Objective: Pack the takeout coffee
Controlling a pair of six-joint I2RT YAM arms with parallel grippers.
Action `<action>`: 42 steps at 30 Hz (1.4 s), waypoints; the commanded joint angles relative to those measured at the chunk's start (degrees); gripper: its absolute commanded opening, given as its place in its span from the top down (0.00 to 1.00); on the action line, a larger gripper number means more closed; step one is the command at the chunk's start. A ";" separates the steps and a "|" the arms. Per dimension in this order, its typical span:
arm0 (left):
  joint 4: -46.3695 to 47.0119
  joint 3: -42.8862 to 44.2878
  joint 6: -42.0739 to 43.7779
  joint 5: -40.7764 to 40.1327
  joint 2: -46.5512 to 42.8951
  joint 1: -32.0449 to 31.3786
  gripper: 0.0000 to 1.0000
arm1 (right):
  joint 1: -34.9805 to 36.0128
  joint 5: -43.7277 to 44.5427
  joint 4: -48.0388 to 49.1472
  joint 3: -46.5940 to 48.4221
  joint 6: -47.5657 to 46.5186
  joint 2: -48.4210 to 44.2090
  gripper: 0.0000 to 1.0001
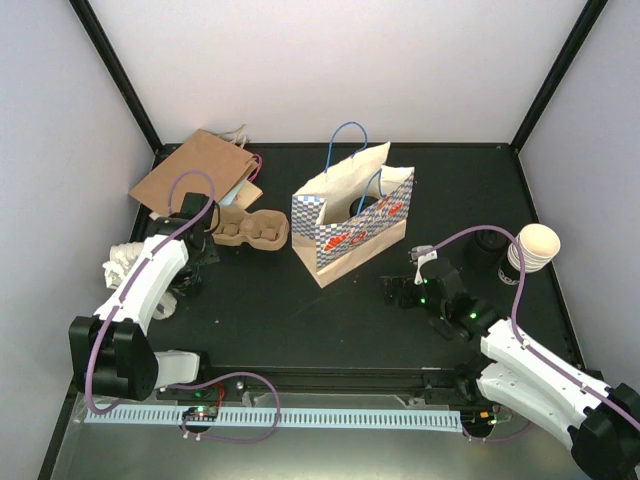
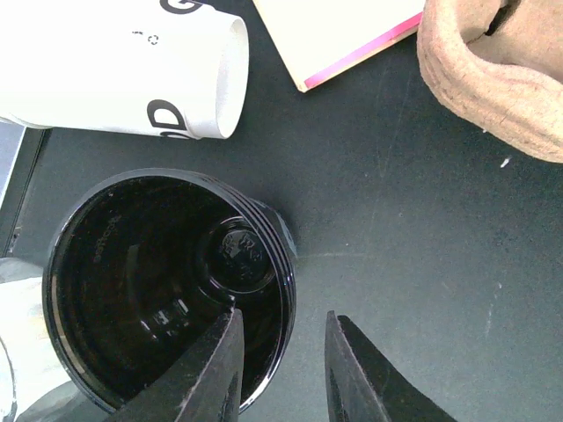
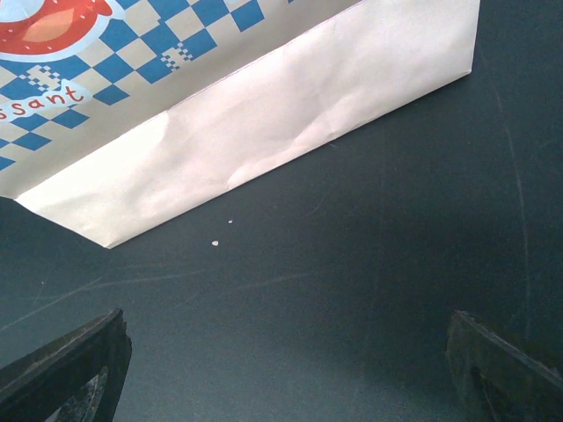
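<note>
At the table's middle: we count one checked bag (image 1: 350,222), blue and white, standing open with two blue handles (image 1: 347,135). Every place below is told from it.
Left of the bag: one pulp cup carrier (image 1: 250,229) sits just beside it. One brown paper bag (image 1: 195,168) lies flat behind the carrier. Farther left is a white crumpled heap (image 1: 122,262) whose pieces we cannot count.
Black cup: one deep black cup stands open side up on the table (image 1: 300,330), left of the bag and near the carrier. Its lower edge is cut off in the left wrist view.
Coffee cups: one white cup (image 2: 123,70) with black lettering lies on its side just beside the black cup. Well right of the bag stands a stack of cream cups (image 1: 537,245), and we cannot tell how many it holds.
Left gripper (image 2: 281,318): it is narrowly spread, with its two fingers astride the black cup's rim. One finger is inside and one outside, with bare table showing between the outer finger and the rim, so it pinches nothing.
Right gripper (image 3: 286,325): it is spread wide, low over the table just in front of the bag's right end. Nothing lies between the fingers, and only their tips show.
Hard to make out: a dark shape (image 1: 490,243) sits between the bag and the cream stack. A cream sheet with a pink edge (image 2: 343,40) near the carrier is cut off by the frame. The bag's inside is mostly hidden.
</note>
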 commanded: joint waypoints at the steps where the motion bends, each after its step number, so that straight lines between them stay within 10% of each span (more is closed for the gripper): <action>1: 2.18 -0.20 0.26 -0.23 0.02 0.54 0.73 | 0.19 0.34 1.33 0.13 -0.04 -0.58 0.00; 42: 0.25 1.17 0.91 3.04 -3.83 2.53 0.98 | 0.26 0.33 1.35 0.11 -0.08 -0.31 0.00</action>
